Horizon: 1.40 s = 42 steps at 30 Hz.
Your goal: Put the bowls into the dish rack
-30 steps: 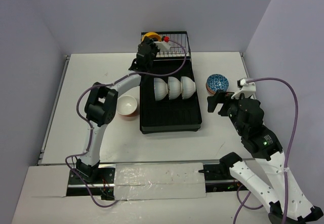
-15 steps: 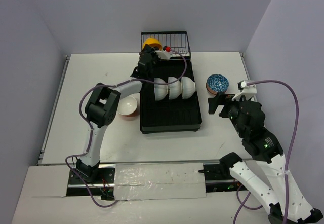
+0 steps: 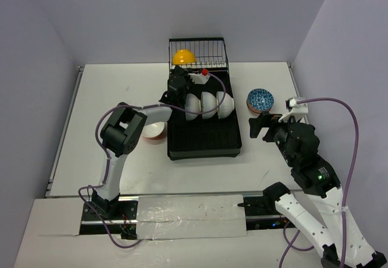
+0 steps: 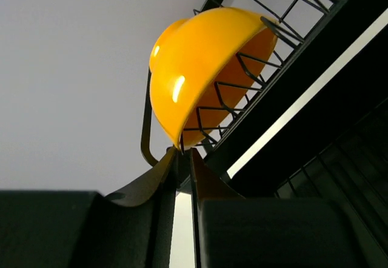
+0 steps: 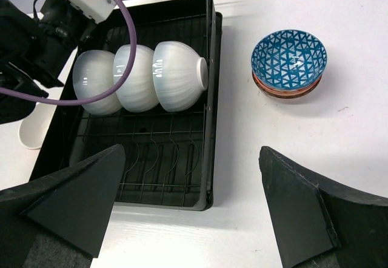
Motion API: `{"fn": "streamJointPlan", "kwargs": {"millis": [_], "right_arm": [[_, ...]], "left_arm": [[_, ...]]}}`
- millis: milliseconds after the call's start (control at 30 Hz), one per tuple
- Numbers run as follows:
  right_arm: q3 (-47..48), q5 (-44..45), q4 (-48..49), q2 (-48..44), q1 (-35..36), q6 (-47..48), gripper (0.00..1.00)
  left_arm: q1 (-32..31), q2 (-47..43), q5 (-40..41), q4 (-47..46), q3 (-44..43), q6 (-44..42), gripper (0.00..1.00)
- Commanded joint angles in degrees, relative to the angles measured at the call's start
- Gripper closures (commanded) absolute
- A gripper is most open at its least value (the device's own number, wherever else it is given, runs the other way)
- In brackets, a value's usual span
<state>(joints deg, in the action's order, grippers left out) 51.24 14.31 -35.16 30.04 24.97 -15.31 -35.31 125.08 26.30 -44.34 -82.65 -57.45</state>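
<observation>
The right gripper (image 5: 191, 210), jaws wide apart and empty, hovers near the blue bowls (image 5: 288, 62) stacked ahead and to its right beside the rack (image 5: 209, 98); likely rigid, glossy, breakable, they are best pinched at the rim.

yellow bowl (image 3: 182, 56) tilted in wire basket | three white bowls (image 3: 208, 105) racked in dish rack (image 3: 205, 136)
</observation>
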Motion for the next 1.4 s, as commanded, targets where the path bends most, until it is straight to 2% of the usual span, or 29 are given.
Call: {"fn": "streamJointPlan", "kwargs": {"millis": [0,233,467,567,600,733,767,833,867,933,967,1067,1267,1367], "right_arm": [[-0.27,-0.51,1.67,-0.77,-0.1,0.72,0.01],[-0.27,-1.21,1.85,-0.86,-0.01,0.72,0.02],[0.08,-1.91,2.37,-0.95,-0.1,0.98,0.01],[0.0,-2.44,2.64,-1.04,-0.1,1.16,0.01],[-0.18,-2.61,2.81,-1.04,-0.1,1.16,0.01],[0.08,-3.75,2.9,-0.78,-0.1,0.99,0.02],[0.08,-4.02,2.99,-0.69,-0.1,0.98,0.02],[0.08,-4.55,3.08,-0.42,-0.1,0.98,0.01],[0.08,-4.9,3.08,-0.42,-0.1,0.98,0.02],[0.0,-5.42,3.25,-0.16,-0.1,0.99,0.01],[0.0,-5.69,3.25,0.01,-0.1,0.98,0.01],[0.0,-6.74,3.6,0.45,-0.1,0.37,0.01],[-1.41,-10.08,5.19,2.03,-0.1,-2.96,0.01],[-2.02,-11.93,5.71,3.0,-0.01,-4.64,0.01]], "left_arm": [[-0.37,-4.75,1.64,-2.16,1.61,1.2,0.81],[-0.99,-8.44,2.79,-1.19,4.08,5.32,0.68],[-1.6,-14.33,3.93,1.61,5.66,14.19,0.42],[-1.6,-17.58,4.98,5.65,4.44,20.61,0.29],[-1.6,-19.76,5.07,7.06,4.17,25.06,0.28],[-1.52,-27.15,2.87,18.73,4.42,37.91,0.16],[-1.43,-28.56,2.7,21.28,4.6,40.72,0.09],[-1.43,-32.69,2.61,26.56,5.04,48.28,0.03],[-1.34,-33.83,2.61,32.59,5.04,51.18,0.01],[-1.25,-38.83,2.0,41.99,5.83,63.53,0.01],[-1.08,-38.86,1.47,44.49,6.44,63.6,0.01],[-0.29,-44.03,0.94,55.88,9.69,76.74,0.01],[2.78,-52.64,-2.21,69.19,17.87,91.17,0.01],[6.47,-55.45,-6.6,72.98,22.79,94.96,0.01]]}}
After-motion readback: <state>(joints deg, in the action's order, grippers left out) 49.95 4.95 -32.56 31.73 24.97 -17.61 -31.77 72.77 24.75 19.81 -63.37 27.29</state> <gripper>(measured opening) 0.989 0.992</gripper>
